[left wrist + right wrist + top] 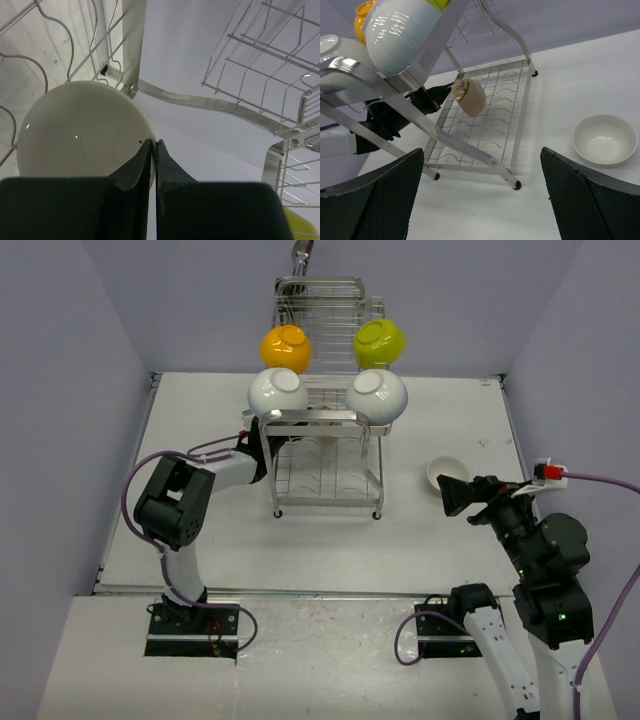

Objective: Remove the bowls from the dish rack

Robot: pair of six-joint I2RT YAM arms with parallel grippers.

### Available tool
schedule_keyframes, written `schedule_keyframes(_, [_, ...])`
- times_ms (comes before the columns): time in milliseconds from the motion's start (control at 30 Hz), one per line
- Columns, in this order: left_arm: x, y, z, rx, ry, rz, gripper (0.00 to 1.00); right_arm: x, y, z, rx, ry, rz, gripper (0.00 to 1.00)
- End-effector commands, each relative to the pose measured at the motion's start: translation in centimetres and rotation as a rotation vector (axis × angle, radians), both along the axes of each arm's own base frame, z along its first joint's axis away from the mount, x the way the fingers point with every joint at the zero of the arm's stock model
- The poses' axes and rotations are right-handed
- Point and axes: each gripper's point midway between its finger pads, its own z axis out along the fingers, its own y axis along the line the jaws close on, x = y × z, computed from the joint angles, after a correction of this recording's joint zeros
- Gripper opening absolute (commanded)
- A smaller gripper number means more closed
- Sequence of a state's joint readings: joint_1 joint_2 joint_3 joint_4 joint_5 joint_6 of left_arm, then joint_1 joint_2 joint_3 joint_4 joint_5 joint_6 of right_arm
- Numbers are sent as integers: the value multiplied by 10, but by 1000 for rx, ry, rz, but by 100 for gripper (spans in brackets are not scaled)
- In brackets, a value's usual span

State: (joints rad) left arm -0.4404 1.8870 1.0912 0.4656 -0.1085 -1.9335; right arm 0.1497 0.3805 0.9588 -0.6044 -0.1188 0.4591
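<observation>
Clearly glossy and round, the white bowl (75, 142) is pinched by left jaws; right jaws gape empty.

top view | tall chrome wire dish rack (325, 455) stood mid white worktop (200, 540) | upper tier held glossy orange-yellow round bowl (285, 347), glossy lime-green round bowl (380, 340), left white round bowl (277, 392), right white round bowl (378, 394) | third white bowl (447, 472) sat upright on worktop, right pincer (453, 496) just beside it | left pincer (262, 445) was at rack's left side

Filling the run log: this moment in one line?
left gripper: shut on held bowl inside rack; right gripper: open, empty; table bowl: unloaded, upright
</observation>
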Motion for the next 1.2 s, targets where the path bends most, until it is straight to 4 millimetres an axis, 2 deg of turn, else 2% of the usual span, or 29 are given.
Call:
schedule_keyframes(0, [-9, -4, -27, 3, 52, -2, 0, 6, -2, 6, -9, -28, -15, 99])
schedule_keyframes(167, [-11, -5, -25, -26, 30, -2, 0, 7, -4, 6, -11, -27, -24, 99])
schedule_keyframes(467, [-10, -7, -1, -103, -83, -8, 0, 8, -5, 6, -12, -25, -32, 99])
schedule_keyframes(1033, [-14, 1, 24, -78, -160, 11, 0, 8, -6, 6, -13, -28, -39, 99])
schedule_keyframes(1167, [-13, 1, 39, -77, -210, 12, 0, 8, -6, 8, -12, -33, -38, 99])
